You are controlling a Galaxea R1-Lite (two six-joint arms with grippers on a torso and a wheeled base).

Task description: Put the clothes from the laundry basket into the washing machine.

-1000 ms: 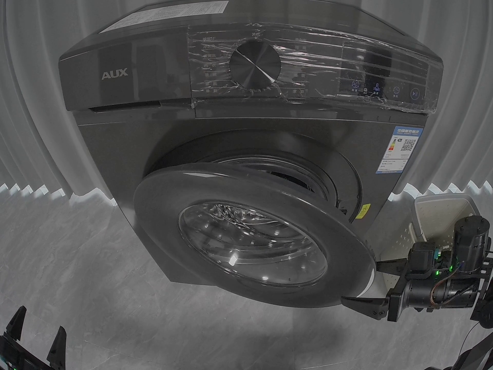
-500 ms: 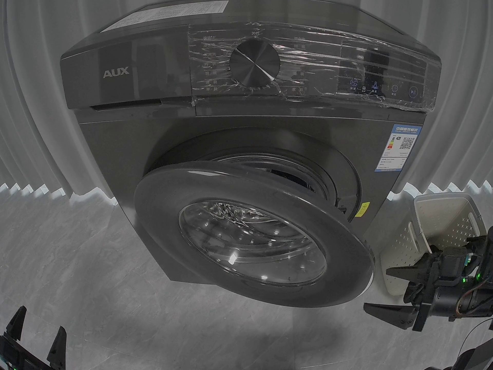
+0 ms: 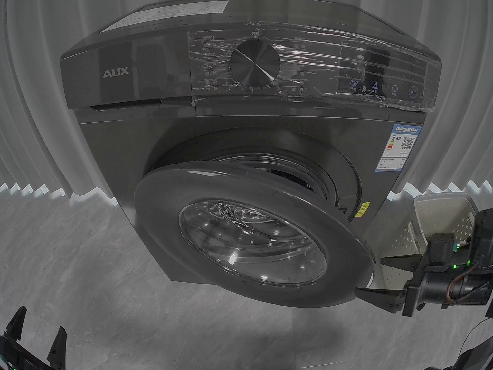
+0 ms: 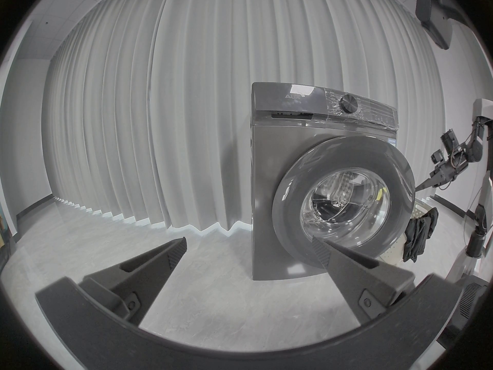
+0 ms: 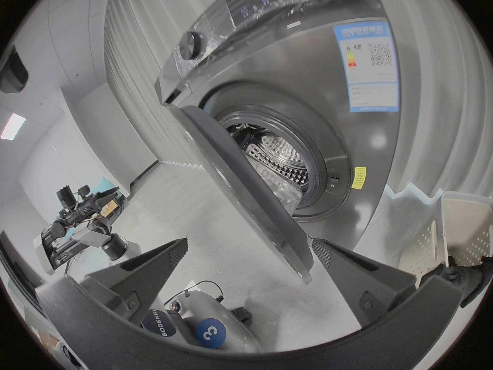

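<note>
One wide pleated curtain (image 3: 31, 78) spans the back, grey floor (image 3: 77, 263) below it; in front stands the washing machine (image 3: 246, 129), dark and glossy, dead centre in the head view; its control panel is wrapped in clear film, round dial in the middle. Next down in size, the round door (image 3: 251, 237); it stands part-way open, glass window facing the camera, with the gap showing at its 1 o'clock; through that gap, in the right wrist view, the perforated drum (image 5: 277, 160) gleams. Off at the machine's 4 o'clock, the pale laundry basket (image 3: 441, 214) sits on the floor just beside the cabinet; and the clothes (image 4: 420, 232), seen from the left wrist view, are a dark garment draped over the basket's rim, hanging down its outer side. Now the right gripper (image 3: 368, 275); it's at the door's 4 o'clock, fingers spread wide, pinching nothing, and the right wrist view shows the door's free edge running between the two fingers; whether either one touches it, I can't tell. Smallest in the head view, the left gripper (image 3: 41, 320), low at 7 o'clock, well apart from the machine, fingers parted and empty.
</note>
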